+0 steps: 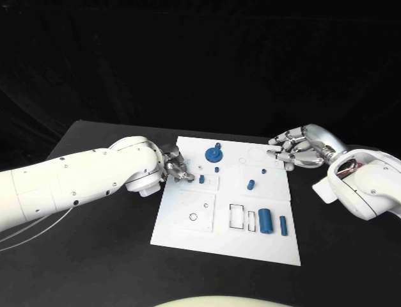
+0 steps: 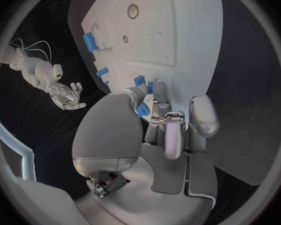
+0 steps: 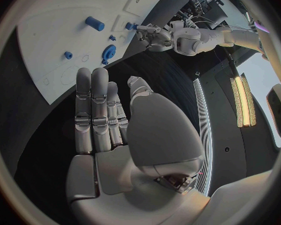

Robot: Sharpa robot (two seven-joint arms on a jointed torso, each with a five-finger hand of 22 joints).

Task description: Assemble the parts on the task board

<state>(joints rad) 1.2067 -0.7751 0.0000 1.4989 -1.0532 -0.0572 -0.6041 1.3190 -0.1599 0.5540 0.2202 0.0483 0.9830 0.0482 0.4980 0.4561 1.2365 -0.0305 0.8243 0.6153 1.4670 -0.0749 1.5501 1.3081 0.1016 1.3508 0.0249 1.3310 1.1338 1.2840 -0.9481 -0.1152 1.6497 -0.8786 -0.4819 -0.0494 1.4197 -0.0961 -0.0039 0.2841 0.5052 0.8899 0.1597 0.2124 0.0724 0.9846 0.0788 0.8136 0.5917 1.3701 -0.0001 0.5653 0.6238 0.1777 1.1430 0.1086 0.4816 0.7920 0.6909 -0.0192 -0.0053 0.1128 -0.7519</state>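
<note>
Fingers of the left hand [image 2: 168, 120] pinch a blue part [image 2: 141, 110], seen from its wrist.

Bright overhead light makes the white task board [image 1: 228, 211] glare against the black table [image 1: 89, 256], whose far edge fades into darkness. Both wrist views bend straight edges toward their dark circular rims.

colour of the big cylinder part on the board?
Blue cylinder, lying on the white task board; clearest in the head view.

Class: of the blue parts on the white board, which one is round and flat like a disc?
The disc part near the board's far edge; the other blue parts are cylinders or pegs.
</note>
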